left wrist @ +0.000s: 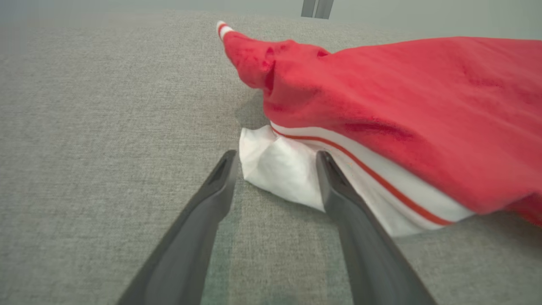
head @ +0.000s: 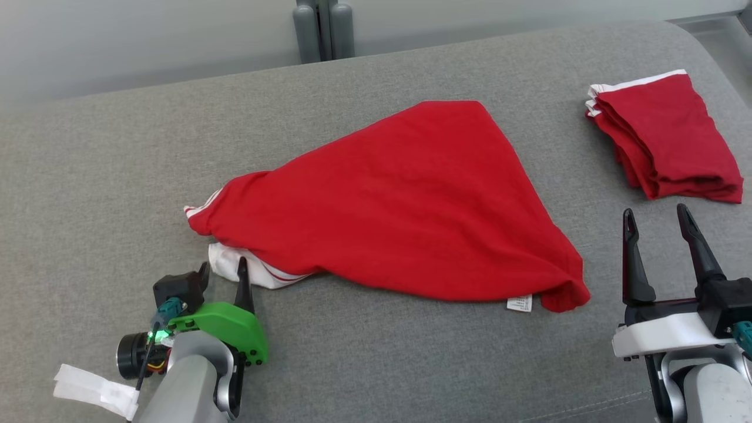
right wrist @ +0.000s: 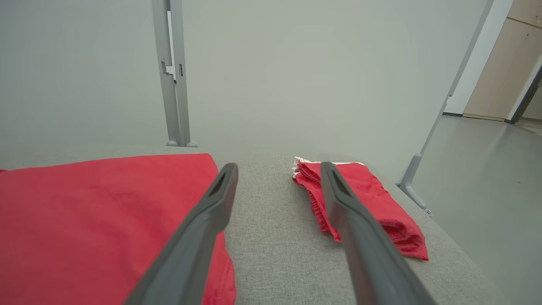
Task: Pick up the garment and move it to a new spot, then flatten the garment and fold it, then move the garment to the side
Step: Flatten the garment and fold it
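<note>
**Where things lie on the padded top**

The garment (head: 405, 205) lies spread over the middle of the padded top (head: 117, 176), with its narrow end toward the left edge. A folded pile (head: 664, 138) lies near the far right corner, well apart from the garment. The left gripper (head: 223, 265) is at the near left, just beside the narrow end. The right gripper (head: 655, 210) is at the near right, before the pile.

Centre: garment (head: 405, 200) was red with a red-striped white hem; upper right: folded garment (head: 664, 135) was red, white-edged; desk (head: 117, 176) was grey.
</note>
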`<state>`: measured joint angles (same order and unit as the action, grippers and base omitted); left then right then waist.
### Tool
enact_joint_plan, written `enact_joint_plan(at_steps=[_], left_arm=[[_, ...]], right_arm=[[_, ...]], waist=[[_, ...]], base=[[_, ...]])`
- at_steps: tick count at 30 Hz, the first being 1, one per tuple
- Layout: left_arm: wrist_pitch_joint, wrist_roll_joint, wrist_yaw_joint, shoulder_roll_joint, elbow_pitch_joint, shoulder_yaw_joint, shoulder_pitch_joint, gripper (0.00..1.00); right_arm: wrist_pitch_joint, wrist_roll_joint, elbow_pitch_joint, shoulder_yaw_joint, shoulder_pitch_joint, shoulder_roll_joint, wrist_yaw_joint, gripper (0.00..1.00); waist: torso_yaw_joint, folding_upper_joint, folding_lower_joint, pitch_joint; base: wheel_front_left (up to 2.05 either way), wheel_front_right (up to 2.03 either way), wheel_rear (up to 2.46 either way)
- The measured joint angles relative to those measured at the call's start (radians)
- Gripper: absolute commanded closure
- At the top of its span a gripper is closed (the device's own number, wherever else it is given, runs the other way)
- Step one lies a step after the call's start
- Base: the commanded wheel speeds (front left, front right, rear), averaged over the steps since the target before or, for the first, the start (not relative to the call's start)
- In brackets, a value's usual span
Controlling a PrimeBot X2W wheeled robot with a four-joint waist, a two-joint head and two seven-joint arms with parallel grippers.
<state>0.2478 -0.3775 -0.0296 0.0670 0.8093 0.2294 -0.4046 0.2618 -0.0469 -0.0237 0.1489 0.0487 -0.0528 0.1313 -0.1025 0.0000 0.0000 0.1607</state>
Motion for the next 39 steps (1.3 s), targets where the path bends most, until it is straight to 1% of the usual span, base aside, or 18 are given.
enact_joint_plan(at_steps=[1,2,5,9,14,20,22,25,29,30,32,33,35,39], left_arm=[[0.000,-0.005,0.001,0.000,0.016,-0.002,-0.009,0.83],[0.001,-0.009,0.004,-0.001,0.028,-0.003,-0.015,1.00],[0.009,-0.015,0.014,-0.004,0.037,-0.005,-0.021,1.00],[0.012,-0.013,0.028,-0.007,0.011,-0.002,-0.016,1.00],[0.015,0.014,0.029,-0.010,-0.127,-0.003,0.040,1.00],[0.013,0.026,0.023,-0.012,-0.280,0.014,0.181,1.00],[-0.011,0.026,0.020,-0.011,-0.332,0.028,0.222,1.00],[-0.075,0.027,0.003,-0.007,-0.419,0.047,0.285,1.00],[-0.182,0.027,-0.046,0.003,-0.537,0.053,0.360,1.00],[-0.202,0.026,-0.061,0.003,-0.567,0.052,0.372,1.00],[-0.225,0.025,-0.076,0.005,-0.604,0.054,0.382,1.00],[-0.231,0.026,-0.081,0.007,-0.614,0.054,0.385,0.89],[-0.236,0.026,-0.089,0.007,-0.625,0.054,0.386,0.00],[-0.211,0.058,-0.110,0.018,-0.635,0.054,0.382,0.00]], right_arm=[[0.000,0.000,0.003,0.002,0.000,0.000,0.000,0.00],[0.000,0.000,0.006,0.006,0.000,0.000,0.000,0.00],[0.000,0.000,0.011,0.017,-0.001,0.001,0.000,0.00],[0.000,0.002,0.013,0.015,-0.001,0.002,0.000,0.00],[0.000,0.015,0.012,0.017,-0.005,0.002,0.000,0.00],[0.001,0.021,0.011,0.017,-0.017,0.003,0.000,0.00],[0.001,0.029,0.011,0.018,-0.018,0.003,0.000,0.00],[0.001,0.036,0.007,0.014,-0.017,0.003,0.000,0.00],[0.001,0.038,0.003,0.010,-0.006,0.003,0.000,0.00],[0.001,0.038,0.002,0.008,-0.002,0.003,0.000,0.00],[0.001,0.038,-0.002,0.002,0.000,0.003,0.000,0.00],[0.001,0.039,-0.004,-0.004,0.002,0.003,0.000,0.00],[0.001,0.039,-0.008,-0.009,0.007,0.004,0.000,0.00],[0.001,0.039,-0.012,0.000,0.009,0.004,0.000,0.00]], waist=[[-0.007,0.0000,0.0000,0.005],[-0.012,0.0000,0.0000,0.010],[-0.015,0.0000,0.0000,0.016],[0.002,0.0000,0.0000,0.011],[0.051,0.0000,0.0000,-0.006],[0.137,0.0000,0.0000,-0.029],[0.166,0.0000,0.0000,-0.034],[0.211,0.0000,0.0000,-0.039],[0.262,0.0000,0.0000,-0.040],[0.273,0.0000,0.0000,-0.040],[0.286,0.0000,0.0000,-0.037],[0.288,0.0000,0.0000,-0.033],[0.286,0.0000,0.0000,-0.030],[0.260,0.0000,0.0000,-0.025]], base=[[0.00,0.00,0.00],[0.00,0.00,0.00],[0.00,0.00,0.00],[0.00,0.00,0.00],[0.00,0.00,0.00],[0.00,0.00,0.00],[0.00,0.00,0.00],[0.00,0.00,0.00],[0.00,0.00,0.00],[0.00,0.00,0.00],[0.00,0.00,0.00],[0.00,0.00,0.00],[0.00,0.00,0.00],[0.00,0.00,0.00]])
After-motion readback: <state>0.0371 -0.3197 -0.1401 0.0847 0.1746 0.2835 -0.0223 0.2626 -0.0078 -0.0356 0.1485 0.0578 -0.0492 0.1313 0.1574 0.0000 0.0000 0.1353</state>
